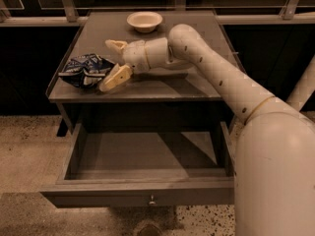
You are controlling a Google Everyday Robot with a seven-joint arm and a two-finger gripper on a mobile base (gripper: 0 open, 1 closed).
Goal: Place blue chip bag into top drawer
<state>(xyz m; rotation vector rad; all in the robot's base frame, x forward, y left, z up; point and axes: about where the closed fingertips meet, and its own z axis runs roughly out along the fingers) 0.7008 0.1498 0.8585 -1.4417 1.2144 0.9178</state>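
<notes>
The blue chip bag (pixel 84 71), crumpled dark blue with white patches, lies on the left side of the table top (pixel 162 85). My gripper (pixel 114 62) is open just to the right of the bag, one cream finger (pixel 116 77) beside its near right edge and the other finger (pixel 116 45) behind it. The bag is between the tips or just left of them, not gripped. The top drawer (pixel 142 195) stands pulled out below the table, its inside bare, with a small round knob (pixel 152 199) at the front centre.
A white bowl (pixel 144 21) sits at the back of the table top. My white arm (pixel 221 82) reaches across the table's right half and hides what lies there. A railing and dark glass stand behind the table. Speckled floor lies around.
</notes>
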